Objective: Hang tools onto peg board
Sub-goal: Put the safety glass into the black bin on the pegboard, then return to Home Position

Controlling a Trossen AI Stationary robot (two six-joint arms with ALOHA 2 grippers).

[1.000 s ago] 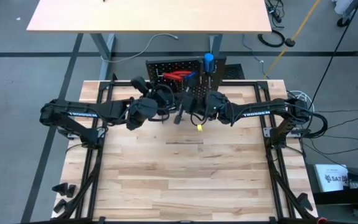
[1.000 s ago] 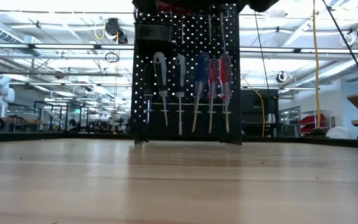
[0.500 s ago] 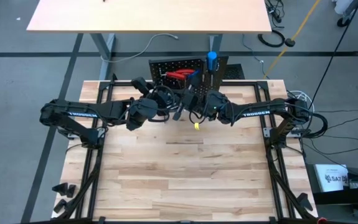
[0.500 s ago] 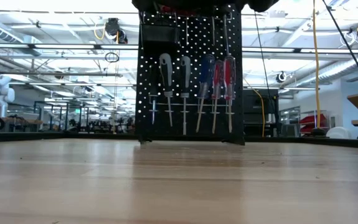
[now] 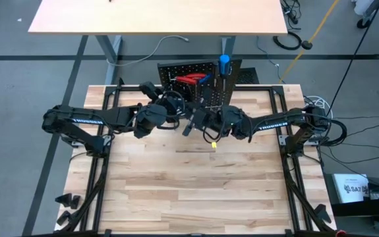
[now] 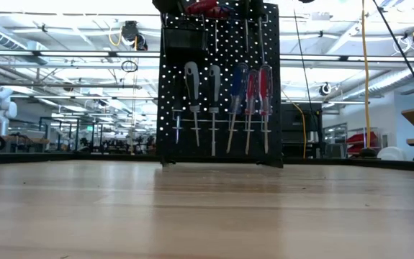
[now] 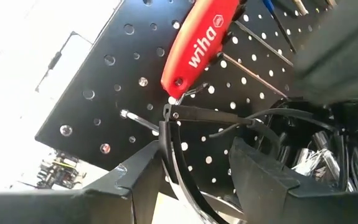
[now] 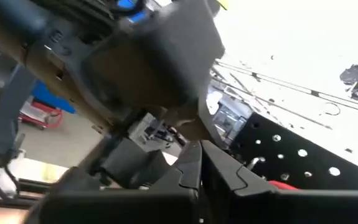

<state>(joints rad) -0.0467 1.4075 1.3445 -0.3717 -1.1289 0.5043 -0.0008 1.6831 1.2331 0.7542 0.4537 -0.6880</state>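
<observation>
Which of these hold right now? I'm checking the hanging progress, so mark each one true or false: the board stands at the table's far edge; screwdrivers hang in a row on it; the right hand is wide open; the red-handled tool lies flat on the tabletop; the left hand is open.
1. The peg board stands at the table's far edge: true.
2. Screwdrivers hang in a row on it: true.
3. The right hand is wide open: false. Its fingers are shut, with nothing between them.
4. The red-handled tool lies flat on the tabletop: false. It is up at the peg board.
5. The left hand is open: true, its fingers stand apart by the peg board.
</observation>
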